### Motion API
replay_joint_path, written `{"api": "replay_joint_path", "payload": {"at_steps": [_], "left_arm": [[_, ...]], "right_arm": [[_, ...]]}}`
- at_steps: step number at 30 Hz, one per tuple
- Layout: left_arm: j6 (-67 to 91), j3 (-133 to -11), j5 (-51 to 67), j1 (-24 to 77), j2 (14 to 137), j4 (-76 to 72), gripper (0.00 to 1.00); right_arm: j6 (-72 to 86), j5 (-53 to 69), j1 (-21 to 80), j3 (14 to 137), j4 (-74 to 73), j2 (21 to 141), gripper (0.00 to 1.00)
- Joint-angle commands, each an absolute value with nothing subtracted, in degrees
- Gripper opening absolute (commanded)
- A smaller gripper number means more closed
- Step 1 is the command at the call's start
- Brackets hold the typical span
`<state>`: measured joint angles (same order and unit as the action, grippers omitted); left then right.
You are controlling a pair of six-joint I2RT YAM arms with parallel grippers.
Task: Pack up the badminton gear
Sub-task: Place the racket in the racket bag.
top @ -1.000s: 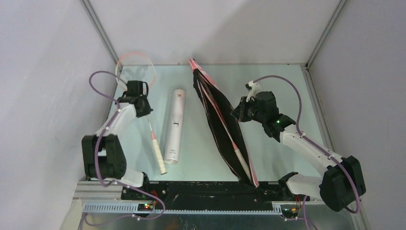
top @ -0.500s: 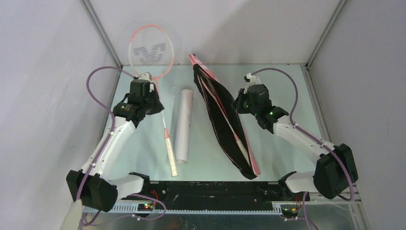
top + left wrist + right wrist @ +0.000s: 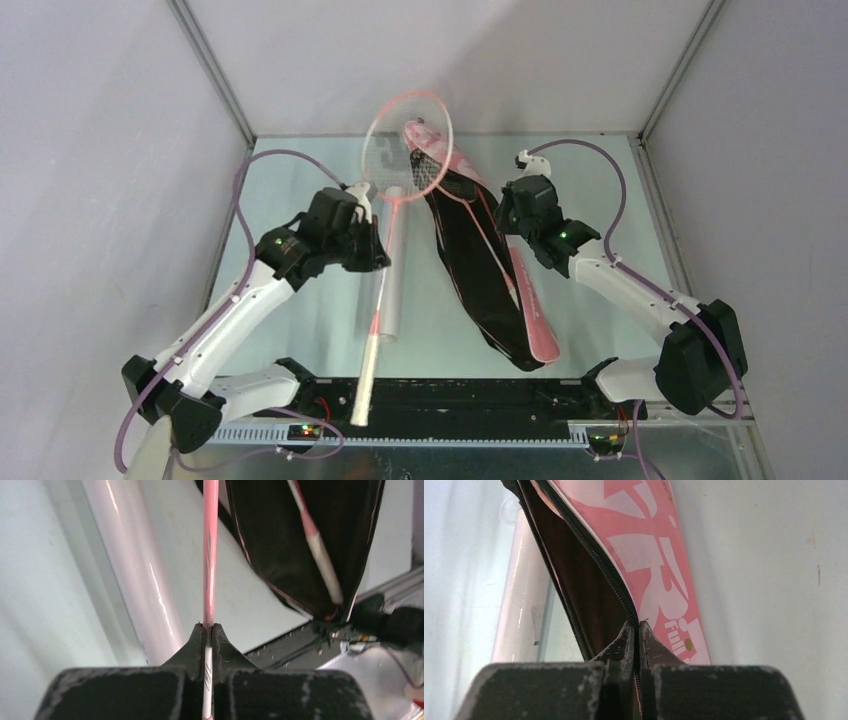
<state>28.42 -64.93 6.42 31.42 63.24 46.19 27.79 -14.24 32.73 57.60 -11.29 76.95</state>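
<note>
My left gripper (image 3: pixel 374 256) (image 3: pixel 209 628) is shut on the thin shaft of a pink-framed racket (image 3: pixel 407 146) (image 3: pixel 210 555). The racket is held above the table, its head over the far end of the bag and its white handle (image 3: pixel 364 382) reaching past the near rail. The long white tube (image 3: pixel 393 270) (image 3: pixel 132 570) lies under the shaft. The pink and black racket bag (image 3: pixel 478 262) (image 3: pixel 644 545) lies open at centre right. My right gripper (image 3: pixel 511 216) (image 3: pixel 638 625) is shut on its zipper edge. A second racket's handle (image 3: pixel 322 565) shows inside the bag (image 3: pixel 295 535).
White enclosure walls stand close on the left, right and far sides. A black rail (image 3: pixel 450 395) with wiring runs along the near edge between the arm bases. Purple cables loop above both arms. The tube (image 3: pixel 519 605) lies just left of the bag's opening.
The left arm has swung the racket right, from the left wall to above the tube and the bag's far end. The right gripper has kept its hold; more of the bag's pink side now shows.
</note>
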Motion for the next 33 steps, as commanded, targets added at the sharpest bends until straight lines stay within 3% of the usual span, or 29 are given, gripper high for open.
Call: {"api": "replay_joint_path", "payload": {"at_steps": [1, 7, 18, 29, 33], "left_arm": [[30.6, -63.2, 4.8, 37.1, 62.8, 51.6, 0.0], [33.6, -61.7, 3.2, 46.3, 62.5, 56.9, 0.0], [33.8, -59.4, 0.2, 50.4, 64.6, 62.1, 0.0], [31.6, -69.5, -10.6, 55.5, 75.8, 66.6, 0.0], [30.3, -74.0, -8.9, 56.4, 80.7, 65.3, 0.0]], "right_arm": [[31.5, -15.1, 32.3, 61.6, -9.6, 77.9, 0.0], [33.1, -15.4, 32.1, 63.7, -11.5, 81.2, 0.0], [33.4, -11.6, 31.2, 64.2, -11.7, 82.9, 0.0], [34.2, -10.8, 31.4, 64.2, -12.0, 84.2, 0.0], [34.4, -10.6, 32.5, 64.2, -11.6, 84.8, 0.0]]}}
